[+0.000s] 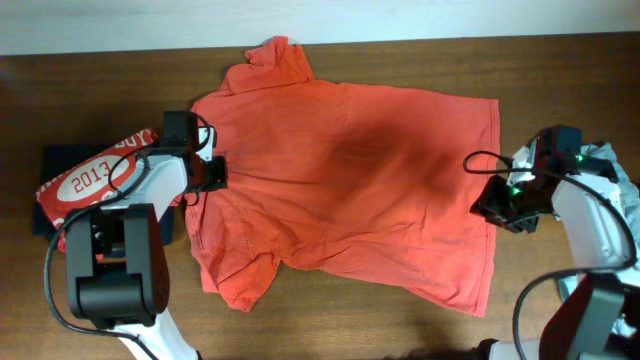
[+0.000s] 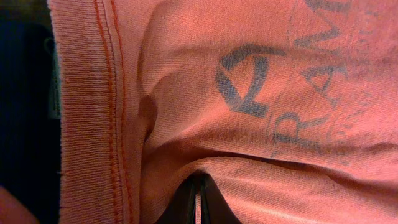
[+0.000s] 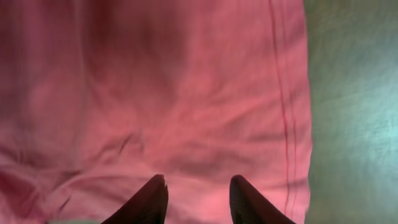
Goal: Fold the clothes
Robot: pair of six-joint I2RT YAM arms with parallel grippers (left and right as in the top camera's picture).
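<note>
On the worktop [image 1: 400,60] in front of you, one orange-red T-shirt [image 1: 340,170] lies spread open. Its lettering shows only as grey, reversed marks through the cloth in the left wrist view, cut off at the frame edge. Your left fingers [image 2: 186,210] are clenched at the shirt's left edge, with a pinch of its cloth puckered between the tips; most of both fingers is out of frame. Your right fingers [image 3: 149,202] stand apart over the stitched hem at the shirt's right edge, grasping nothing, with cloth showing in the gap. You cannot tell whether the tips touch it.

To the left, partly hidden by the left arm, a red T-shirt [image 1: 95,180] lies folded, white lettering up, on a dark navy one [image 1: 62,157]. At the far right a pale grey-blue shirt [image 1: 622,175] is mostly covered by the right arm and cut off by the frame. You have four garments: one orange-red, one red, one navy, one grey-blue.
</note>
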